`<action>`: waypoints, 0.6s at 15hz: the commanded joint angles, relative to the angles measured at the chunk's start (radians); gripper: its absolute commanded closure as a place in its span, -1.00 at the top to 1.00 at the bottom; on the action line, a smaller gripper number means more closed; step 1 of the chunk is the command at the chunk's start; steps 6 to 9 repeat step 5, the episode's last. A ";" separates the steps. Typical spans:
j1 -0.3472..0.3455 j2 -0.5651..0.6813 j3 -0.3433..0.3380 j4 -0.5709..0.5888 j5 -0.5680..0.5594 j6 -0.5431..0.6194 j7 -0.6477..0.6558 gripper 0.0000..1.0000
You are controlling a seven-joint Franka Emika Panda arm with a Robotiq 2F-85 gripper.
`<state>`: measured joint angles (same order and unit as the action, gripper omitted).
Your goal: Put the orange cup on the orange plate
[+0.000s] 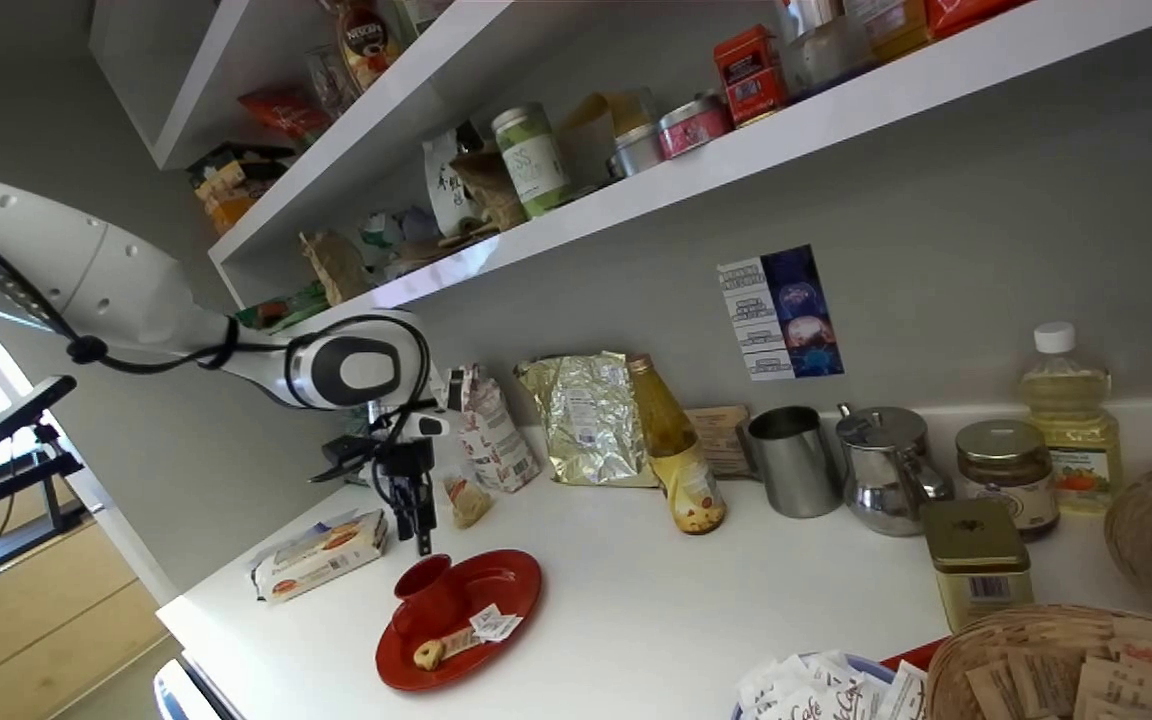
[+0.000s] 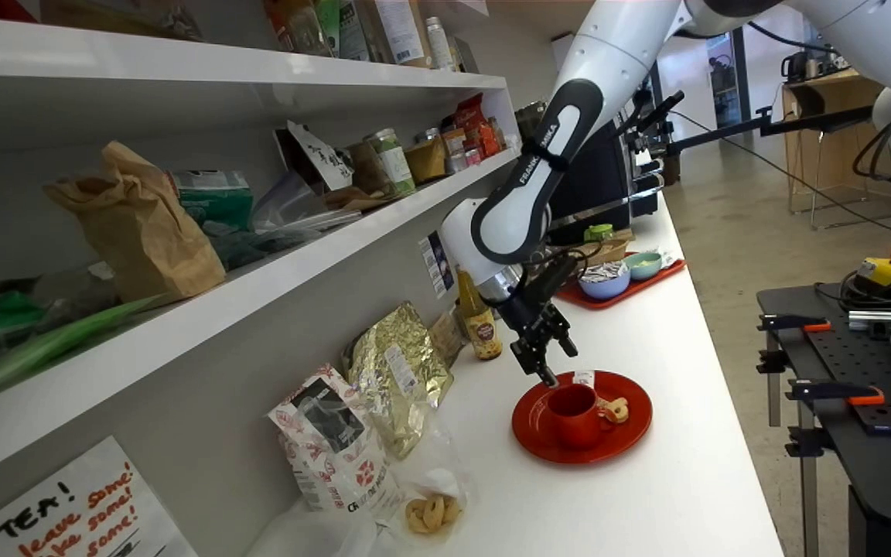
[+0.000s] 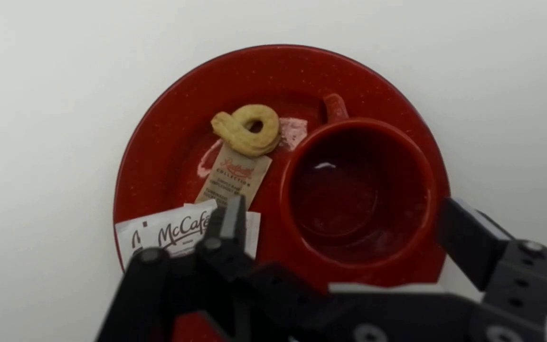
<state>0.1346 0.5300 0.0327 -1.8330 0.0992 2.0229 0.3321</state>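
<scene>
Watching through the wrist view, I have the gripper (image 3: 344, 216) over the orange cup (image 3: 359, 190), its fingers (image 3: 475, 240) well apart and standing to either side of the cup's mouth in that view. One finger shows just beside the rim; in both exterior views the tips hang near the rim, and I can't tell whether either touches it. The cup itself stands upright on the orange plate (image 3: 155, 142), off to one side of centre, its handle (image 3: 335, 108) pointing towards the top of my wrist view.

Sharing the plate with it are a looped biscuit (image 3: 249, 140), a brown packet (image 3: 235, 175) just below that in the wrist view, and white McCafé packets (image 3: 174, 232) reaching the plate's edge, partly hidden from me by the gripper. A pale mark (image 3: 294, 130) shows between biscuit and cup.

The plate lies on the white surface (image 1: 636, 600). Farther back on it, in an exterior view, I make out a tall yellow-labelled bottle (image 1: 681, 460), a gold foil bag (image 1: 586, 425), a steel pitcher (image 1: 796, 470) and a metal teapot (image 1: 881, 480) near the wall (image 1: 936, 250), under a long white shelf (image 1: 586, 217).
</scene>
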 commanded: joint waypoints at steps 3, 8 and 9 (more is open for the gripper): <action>-0.001 -0.031 -0.002 -0.014 0.002 -0.006 0.000 1.00; 0.002 -0.011 -0.002 -0.011 0.002 -0.003 -0.001 1.00; 0.002 -0.011 -0.002 -0.011 0.002 -0.003 -0.001 1.00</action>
